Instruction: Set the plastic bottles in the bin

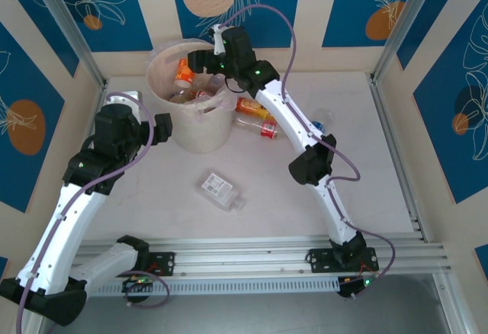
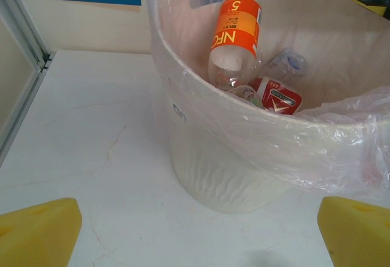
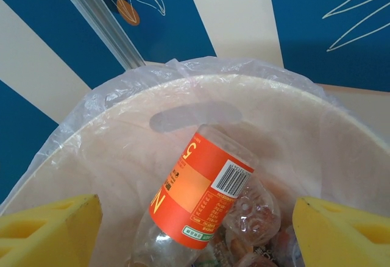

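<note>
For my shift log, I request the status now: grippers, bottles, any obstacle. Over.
Left gripper open, empty, facing the bin. Right gripper open over the bin; orange-label bottle inside. Other bottles on the table. No obstacle seen.

I note the cream bin (image 1: pixel 200 132) upright on the tabletop (image 1: pixel 152 197), its clear liner folded over the rim. Inside, an orange-labelled bottle (image 2: pixel 234 35) leans on the far wall above a red-labelled bottle (image 2: pixel 277 95). A flat clear bottle (image 1: pixel 218 190) lies in front of the bin. An orange-banded bottle (image 1: pixel 252 106) and a red-banded bottle (image 1: pixel 263 127) lie just to its right.
</note>
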`<act>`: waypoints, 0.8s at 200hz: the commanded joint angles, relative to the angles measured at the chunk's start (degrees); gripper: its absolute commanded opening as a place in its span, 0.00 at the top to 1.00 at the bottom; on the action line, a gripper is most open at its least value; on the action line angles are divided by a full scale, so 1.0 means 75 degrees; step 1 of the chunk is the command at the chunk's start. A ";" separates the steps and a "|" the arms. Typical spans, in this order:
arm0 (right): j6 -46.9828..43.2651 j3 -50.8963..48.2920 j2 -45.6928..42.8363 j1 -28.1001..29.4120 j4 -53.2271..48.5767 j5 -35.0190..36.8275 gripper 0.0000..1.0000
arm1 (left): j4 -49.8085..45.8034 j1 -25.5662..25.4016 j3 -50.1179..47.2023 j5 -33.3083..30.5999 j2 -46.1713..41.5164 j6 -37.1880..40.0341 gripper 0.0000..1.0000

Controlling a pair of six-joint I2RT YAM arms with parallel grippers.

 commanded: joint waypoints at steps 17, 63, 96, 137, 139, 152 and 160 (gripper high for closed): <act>-0.0379 0.0218 -0.0978 -0.0064 -0.0524 0.0376 0.17 | -0.0182 0.0033 -0.0021 0.0154 -0.0133 0.0021 0.00; -0.0448 -0.0195 -0.1925 -0.0079 -0.1083 0.1124 0.17 | -0.0122 0.0034 0.0057 0.0375 -0.0213 0.0006 0.00; 0.0288 -0.1083 -0.2823 -0.0406 -0.2175 0.2096 0.16 | -0.0125 0.0029 0.0076 0.0323 -0.0319 0.0005 0.00; 0.1397 -0.4526 -0.4695 -0.1274 -0.2331 0.2587 0.16 | -0.0125 0.0035 0.0072 0.0065 -0.0319 0.0027 0.00; 0.1450 -0.4718 -0.4778 -0.1327 -0.2306 0.2586 0.16 | -0.0122 0.0031 0.0065 0.0064 -0.0313 0.0022 0.00; 0.1759 -0.5841 -0.5333 -0.1768 -0.2158 0.2453 0.14 | -0.0114 0.0032 0.0070 0.0030 -0.0301 0.0023 0.01; 0.1924 -0.6427 -0.5591 -0.2058 -0.2123 0.2371 0.12 | -0.0109 0.0028 0.0074 0.0017 -0.0300 0.0033 0.01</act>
